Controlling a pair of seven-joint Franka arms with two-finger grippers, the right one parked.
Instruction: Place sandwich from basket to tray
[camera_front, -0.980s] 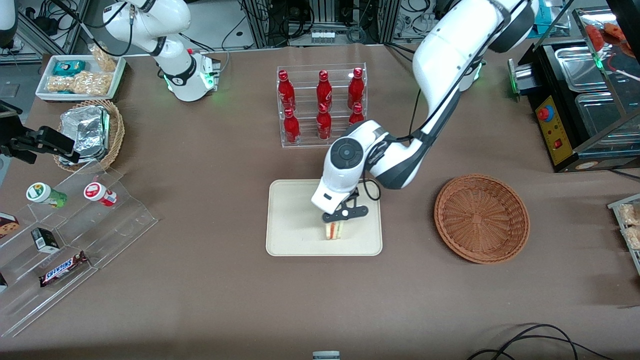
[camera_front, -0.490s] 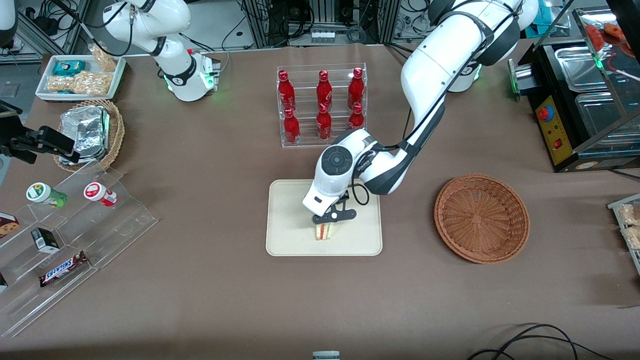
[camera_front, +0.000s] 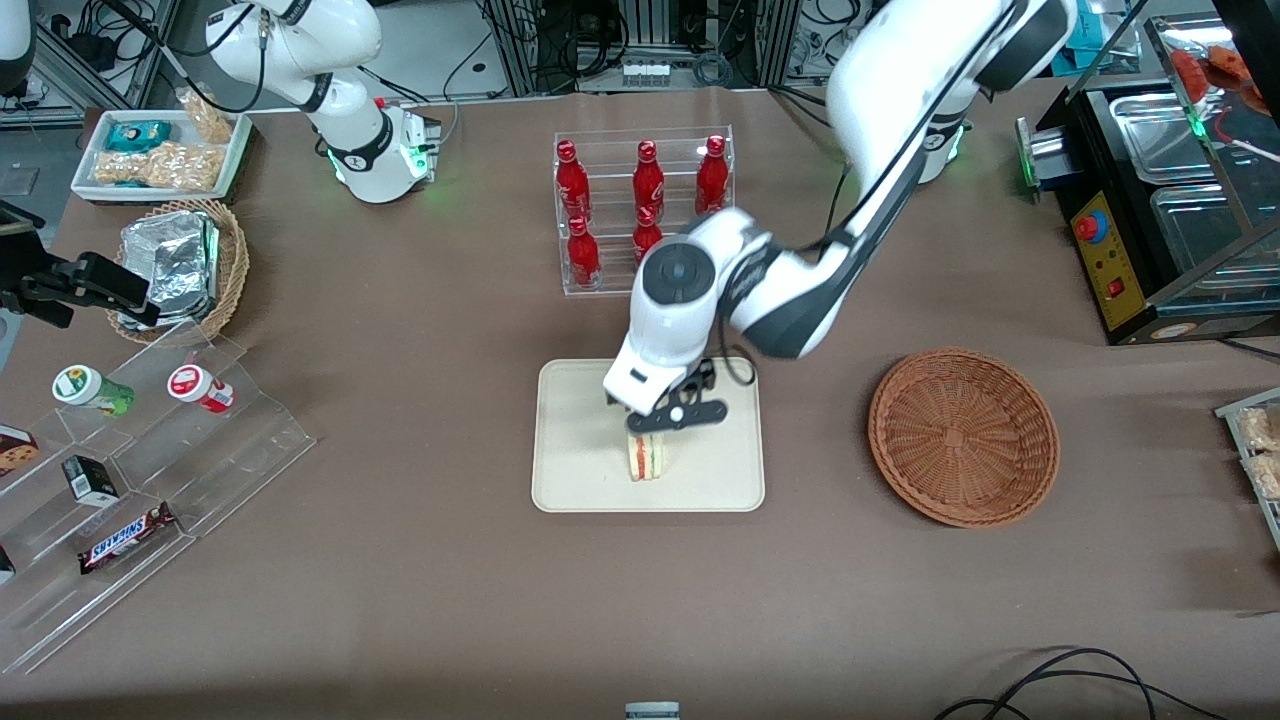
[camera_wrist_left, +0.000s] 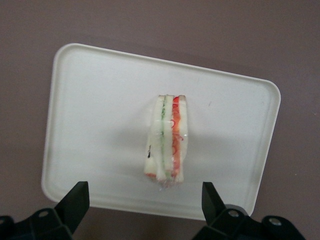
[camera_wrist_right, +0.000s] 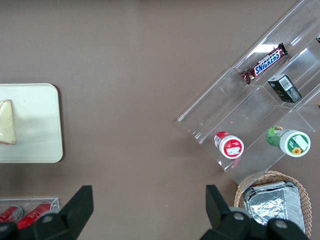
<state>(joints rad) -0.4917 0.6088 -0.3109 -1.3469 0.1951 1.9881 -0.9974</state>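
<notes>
The gripper is lifting away from the tray, its fingers now spread apart and holding nothing. The tray is sitting mid-table, with the basket well apart from it toward the working arm's end. The sandwich is standing on edge on the tray, directly below the gripper.

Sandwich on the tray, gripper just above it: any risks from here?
1. The sandwich stands on edge on the tray, so it may tip over.
2. The gripper hangs open directly above it; a low sideways retreat could clip it.
3. The bottle rack is near the arm's elbow.
</notes>
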